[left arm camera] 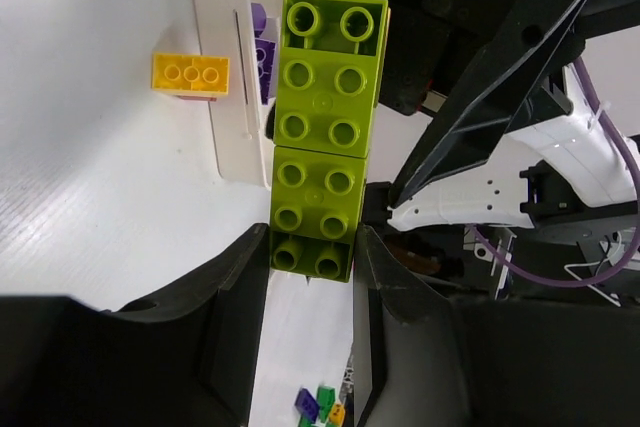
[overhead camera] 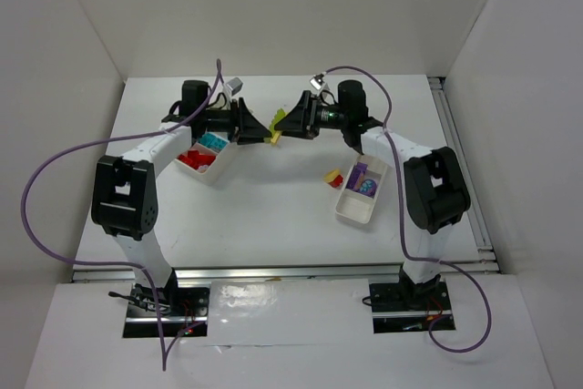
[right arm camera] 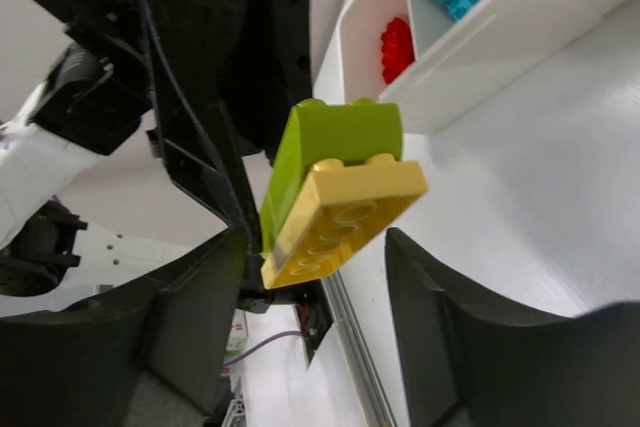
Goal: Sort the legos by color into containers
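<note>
Fingers [left arm camera: 240, 277] of the left gripper [left arm camera: 312, 242] pinch the near end of a green brick [left arm camera: 325, 97], whose long axis runs straight up the left wrist view, away from the jaws. In the top view the piece sits at upper centre, bridging the gap between the two grippers, well above the table.

A yellow brick [right arm camera: 345, 212] is stuck to the green one's far end. It lies tilted between the fingers of the right gripper [right arm camera: 315, 237], which stand apart on either side with a gap showing, touching nothing. The right arm is therefore the one placed to pull it off, probably along that shared axis.

The long tray [overhead camera: 211, 170] sits lower left of the meeting point. The small tray [overhead camera: 351, 211] is lower right.
</note>
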Action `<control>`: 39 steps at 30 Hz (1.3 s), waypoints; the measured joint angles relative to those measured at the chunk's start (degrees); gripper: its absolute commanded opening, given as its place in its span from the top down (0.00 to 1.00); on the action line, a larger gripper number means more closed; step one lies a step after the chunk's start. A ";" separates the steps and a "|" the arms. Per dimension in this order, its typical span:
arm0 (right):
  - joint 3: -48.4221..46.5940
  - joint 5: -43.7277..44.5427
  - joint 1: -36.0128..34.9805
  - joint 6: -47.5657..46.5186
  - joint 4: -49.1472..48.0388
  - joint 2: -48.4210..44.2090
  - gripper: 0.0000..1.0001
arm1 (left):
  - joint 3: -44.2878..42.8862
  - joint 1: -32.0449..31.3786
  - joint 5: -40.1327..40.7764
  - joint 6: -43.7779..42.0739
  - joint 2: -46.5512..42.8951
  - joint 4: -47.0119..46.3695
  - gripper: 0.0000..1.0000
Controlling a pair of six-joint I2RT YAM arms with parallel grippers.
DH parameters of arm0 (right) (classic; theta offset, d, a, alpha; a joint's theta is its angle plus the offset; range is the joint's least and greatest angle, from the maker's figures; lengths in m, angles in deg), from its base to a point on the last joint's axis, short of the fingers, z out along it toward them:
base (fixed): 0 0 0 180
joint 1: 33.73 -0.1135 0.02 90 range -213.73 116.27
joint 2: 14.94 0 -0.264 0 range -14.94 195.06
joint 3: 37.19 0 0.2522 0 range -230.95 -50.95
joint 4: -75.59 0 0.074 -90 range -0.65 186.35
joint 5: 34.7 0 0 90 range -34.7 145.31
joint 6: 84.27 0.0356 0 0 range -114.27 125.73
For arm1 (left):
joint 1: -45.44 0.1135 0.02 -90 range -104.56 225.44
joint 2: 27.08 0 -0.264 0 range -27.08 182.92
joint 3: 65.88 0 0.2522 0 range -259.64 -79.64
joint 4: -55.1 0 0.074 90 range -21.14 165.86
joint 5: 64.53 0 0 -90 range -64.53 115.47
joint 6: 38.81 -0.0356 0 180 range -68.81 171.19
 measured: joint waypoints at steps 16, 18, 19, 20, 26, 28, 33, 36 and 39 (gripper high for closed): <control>2.75 -1.66 0.35 8.44 -11.91 0.59 0.87 | 0.00 0.48 -1.92 0.42 -0.92 -2.10 1.00; 3.19 -1.07 0.42 8.26 -11.82 0.57 0.88 | 0.00 0.57 -1.36 0.04 -0.92 -1.44 1.00; 3.52 -0.74 0.42 8.04 -11.63 0.48 0.90 | 0.00 0.61 -1.14 -0.20 -0.92 -1.09 1.00; 3.63 -0.26 0.37 7.67 -10.91 0.42 0.90 | 0.00 0.66 -0.70 -0.98 -0.92 -0.37 1.00; 5.46 1.42 0.00 5.49 -7.96 -0.76 0.91 | 0.98 0.63 0.59 -2.78 -0.92 1.53 1.00; 6.56 2.10 -0.15 4.94 -7.17 -1.29 0.92 | 1.90 0.61 0.72 -2.69 -0.92 1.79 1.00; 8.15 2.12 0.68 1.40 -2.71 -1.49 0.92 | 2.43 2.82 1.88 -2.56 -0.98 2.12 1.00; 8.31 1.75 0.85 -0.52 0.17 -1.49 0.92 | 2.40 4.22 2.67 -2.80 -1.01 2.45 1.00; 8.28 1.36 0.85 -2.43 2.03 -1.49 0.92 | 1.97 4.76 4.13 -3.37 -1.03 4.39 1.00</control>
